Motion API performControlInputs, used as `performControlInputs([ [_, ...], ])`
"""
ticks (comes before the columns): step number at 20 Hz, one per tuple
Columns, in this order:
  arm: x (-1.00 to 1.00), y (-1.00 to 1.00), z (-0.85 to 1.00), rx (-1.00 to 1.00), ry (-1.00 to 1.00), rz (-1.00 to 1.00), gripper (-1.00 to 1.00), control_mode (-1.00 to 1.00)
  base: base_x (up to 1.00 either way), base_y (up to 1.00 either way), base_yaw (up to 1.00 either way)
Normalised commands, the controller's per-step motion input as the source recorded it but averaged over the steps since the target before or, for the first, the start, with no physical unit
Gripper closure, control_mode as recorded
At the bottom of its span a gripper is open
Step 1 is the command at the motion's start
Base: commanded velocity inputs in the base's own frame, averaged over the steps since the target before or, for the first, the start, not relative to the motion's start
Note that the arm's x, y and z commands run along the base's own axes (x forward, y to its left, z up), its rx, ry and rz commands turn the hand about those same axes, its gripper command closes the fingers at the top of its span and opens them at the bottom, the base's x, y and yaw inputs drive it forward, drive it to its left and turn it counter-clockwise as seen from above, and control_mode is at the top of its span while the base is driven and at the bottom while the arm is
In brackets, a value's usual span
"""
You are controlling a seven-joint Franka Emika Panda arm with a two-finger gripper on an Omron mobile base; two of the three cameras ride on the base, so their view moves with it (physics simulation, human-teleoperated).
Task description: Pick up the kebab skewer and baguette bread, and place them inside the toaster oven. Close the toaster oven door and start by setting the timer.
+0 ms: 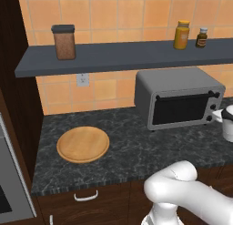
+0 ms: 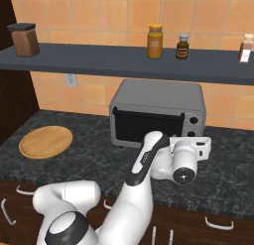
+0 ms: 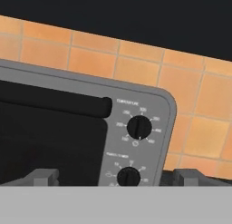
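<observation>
The grey toaster oven [image 1: 177,85] [image 2: 158,101] stands on the dark counter under the shelf. Its dark glass door [image 1: 179,109] [image 2: 145,127] [image 3: 50,141] is shut, the black bar handle [image 3: 54,105] along its top. My gripper [image 3: 117,177] hovers open just in front of the oven's right control panel, fingertips [image 3: 43,175] wide apart with nothing between them. The lower knob [image 3: 128,177] lies between the fingers, the upper knob [image 3: 139,127] above it. My hand [image 2: 186,159] [image 1: 227,121] is level with the oven's right front. The kebab skewer and baguette bread are out of view.
A round wooden board [image 1: 83,144] [image 2: 46,142] lies on the counter to the left. The shelf [image 1: 118,55] above holds a brown canister [image 1: 64,42], a yellow jar [image 1: 181,35] and a small dark bottle [image 1: 202,37]. A built-in steel oven [image 1: 9,187] is at far left.
</observation>
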Motion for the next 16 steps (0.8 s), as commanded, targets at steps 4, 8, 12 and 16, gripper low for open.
performControlInputs([
  [4, 0.17, -0.01, -0.17, 0.0, 0.0, 0.0, -1.0, -1.0, 0.0, 0.0, 0.0],
  [8, 0.11, -0.05, -0.14, 0.0, 0.0, 0.0, -1.0, -1.0, 0.0, 0.0, 0.0],
  [12, 0.05, -0.1, -0.1, 0.0, 0.0, 0.0, -1.0, -1.0, 0.0, 0.0, 0.0],
  [16, 0.13, -0.08, -0.03, 0.0, 0.0, 0.0, -1.0, -1.0, 0.0, 0.0, 0.0],
])
